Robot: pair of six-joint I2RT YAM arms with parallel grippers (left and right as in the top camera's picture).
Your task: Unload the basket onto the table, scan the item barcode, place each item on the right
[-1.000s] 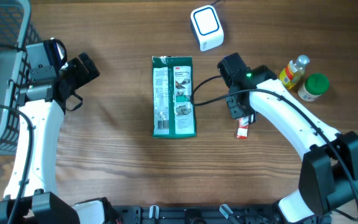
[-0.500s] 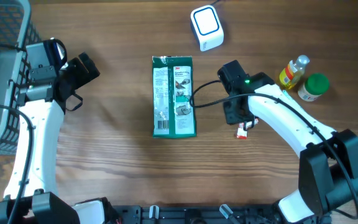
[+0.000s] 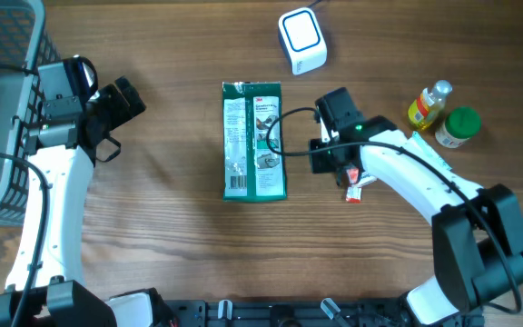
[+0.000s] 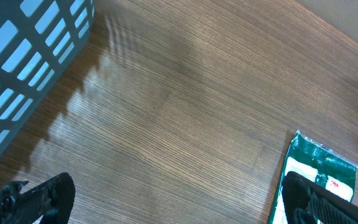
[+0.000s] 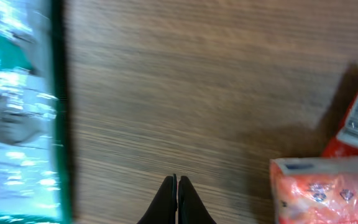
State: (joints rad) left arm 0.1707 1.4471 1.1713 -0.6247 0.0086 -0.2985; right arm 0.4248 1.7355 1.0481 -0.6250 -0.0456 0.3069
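Open tabletop [image 3: 171, 227] between green packet [image 3: 254, 141] and red sachet [image 3: 356, 188], basket [image 3: 7, 27] blocking far left

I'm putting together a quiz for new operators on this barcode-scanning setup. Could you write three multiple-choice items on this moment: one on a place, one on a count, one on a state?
1. In the overhead view, where is the white scanner relative to the green package?
A. above it and to the right, apart from it
B. lying on top of it
C. touching its lower edge

2. How many containers stand near the overhead picture's right edge?
A. one
B. two
C. four

3. How is the right claw?
A. wide open
B. shut on the package
C. shut, empty, over bare table

Key: 1 A, the scanner sits clear of the package's upper right corner. 2 B, a yellow bottle and a green-lidded jar. 3 C, its fingers meet with nothing between them and only wood below.
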